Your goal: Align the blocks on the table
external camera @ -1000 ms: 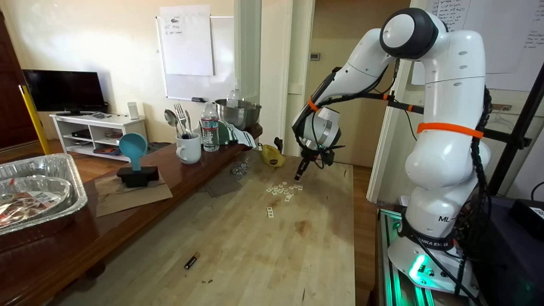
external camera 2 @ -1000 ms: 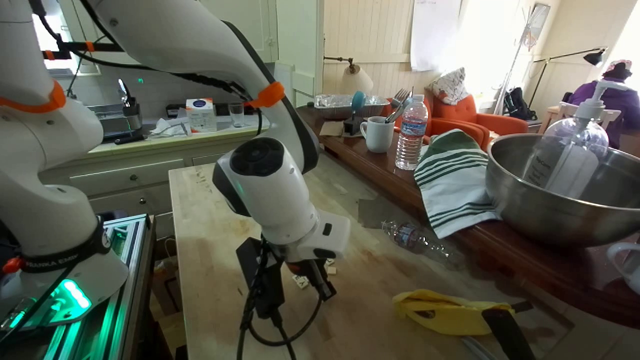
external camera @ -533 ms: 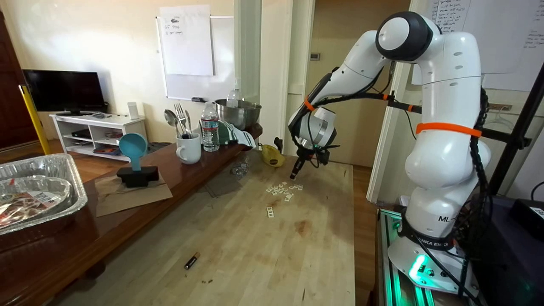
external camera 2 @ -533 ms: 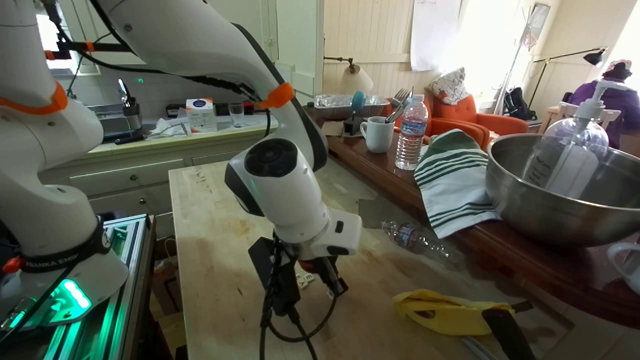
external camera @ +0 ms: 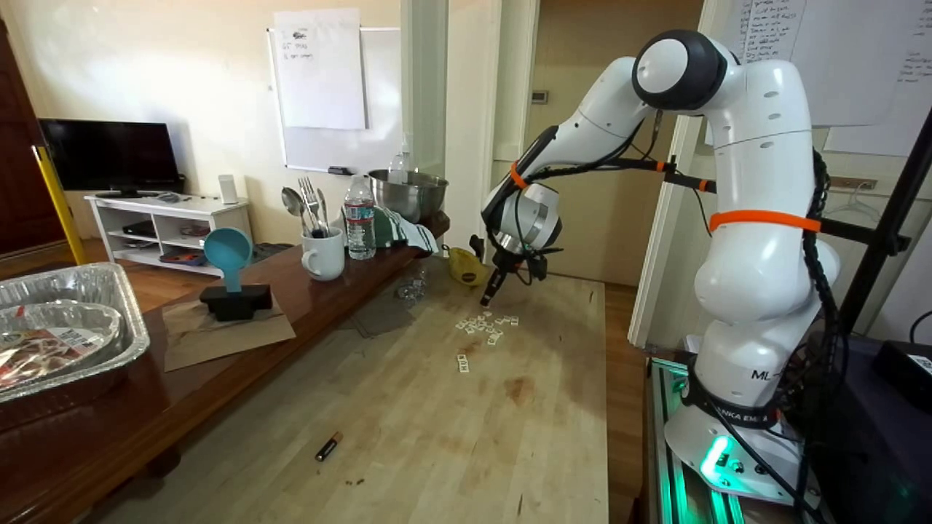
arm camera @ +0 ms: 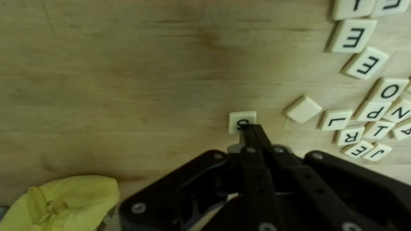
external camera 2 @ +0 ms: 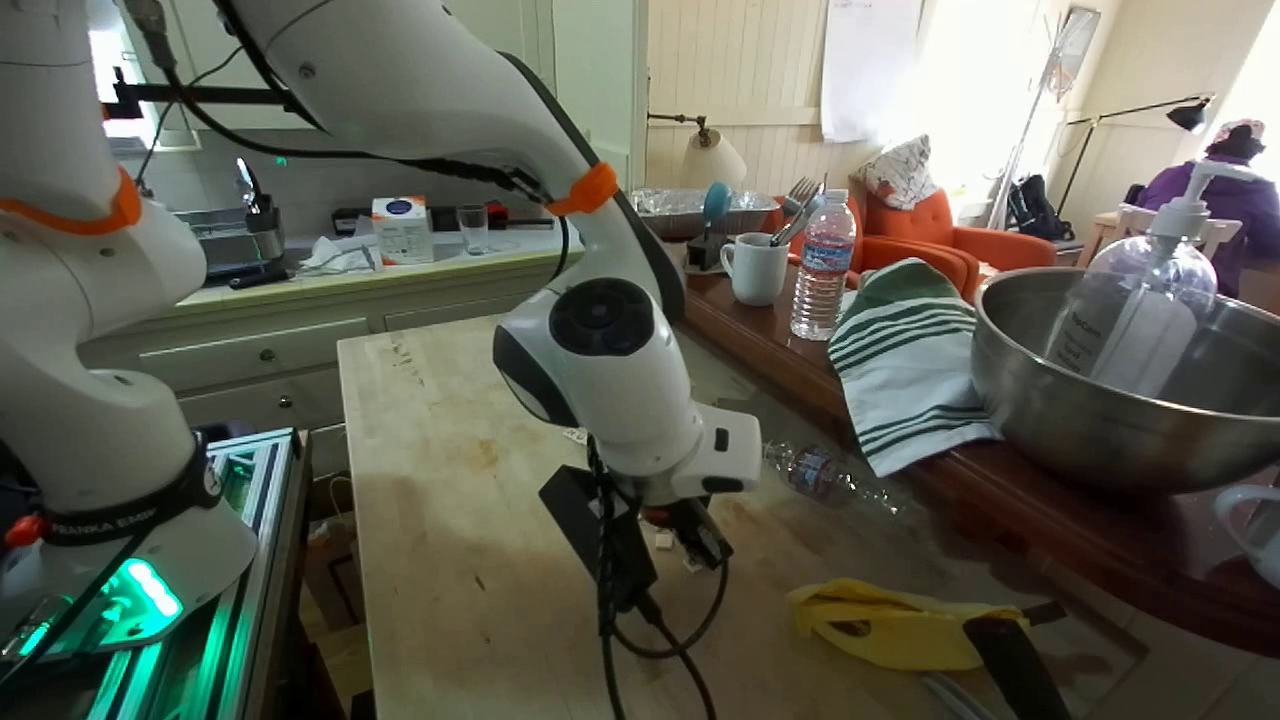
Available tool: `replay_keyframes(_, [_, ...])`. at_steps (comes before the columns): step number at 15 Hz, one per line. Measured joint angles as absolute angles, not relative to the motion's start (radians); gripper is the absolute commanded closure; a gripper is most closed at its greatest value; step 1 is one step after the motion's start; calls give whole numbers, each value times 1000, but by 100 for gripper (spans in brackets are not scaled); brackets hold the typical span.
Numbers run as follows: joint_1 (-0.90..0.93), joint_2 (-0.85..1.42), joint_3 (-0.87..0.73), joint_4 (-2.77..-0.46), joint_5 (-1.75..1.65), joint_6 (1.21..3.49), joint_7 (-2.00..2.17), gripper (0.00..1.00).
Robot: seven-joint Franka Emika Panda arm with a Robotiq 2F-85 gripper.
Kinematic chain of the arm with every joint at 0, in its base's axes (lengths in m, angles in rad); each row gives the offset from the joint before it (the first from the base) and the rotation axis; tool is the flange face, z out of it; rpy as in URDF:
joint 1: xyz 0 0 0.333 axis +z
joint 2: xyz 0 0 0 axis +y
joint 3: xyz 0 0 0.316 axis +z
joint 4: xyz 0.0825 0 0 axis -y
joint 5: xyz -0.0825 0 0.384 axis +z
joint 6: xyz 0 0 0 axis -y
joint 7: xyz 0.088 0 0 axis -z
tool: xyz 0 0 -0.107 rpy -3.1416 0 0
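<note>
Right now my gripper (arm camera: pixel 252 126) has its two fingers together, side by side, the tips reaching over the lower right corner of the S block (arm camera: pixel 237 118) on the table (arm camera: pixel 154 96). Whether they touch it, I can't say.

That block lies flat, nearly square to the wrist view, slightly longer across than up and down. To its right the plain block (arm camera: pixel 303 109) sits turned like a diamond. Beyond it the L block (arm camera: pixel 336 120) has its long side roughly across, and higher up two E blocks (arm camera: pixel 353 36) slant, the lower one more. In an exterior view a short row of blocks (external camera: pixel 463 363) lies apart from the scattered blocks (external camera: pixel 494 339), its long axis running along the table.

My fingertips cover part of the letter S. Blocks at the top and right borders of the wrist view are cut off, and in an exterior view my wrist (external camera 2: pixel 630 400) hides most of them.

For room, planks stretch leftward from the S block, with a yellow bundle (arm camera: pixel 74 199) low in the corner. The table's long edge runs on my base's side; a dark wooden counter (external camera: pixel 320 300) borders the other.
</note>
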State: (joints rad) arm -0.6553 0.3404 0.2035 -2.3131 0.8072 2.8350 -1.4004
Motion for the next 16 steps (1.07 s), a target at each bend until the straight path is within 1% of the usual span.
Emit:
replay_keyframes(7, [-602, 369, 203, -2256, 696, 2765, -1383, 100])
replay_keyframes(12, [-474, 370, 137, -2243, 653, 2744, -1377, 100])
replay_keyframes(16, [-410, 370, 119, -2241, 626, 2744, -1375, 100])
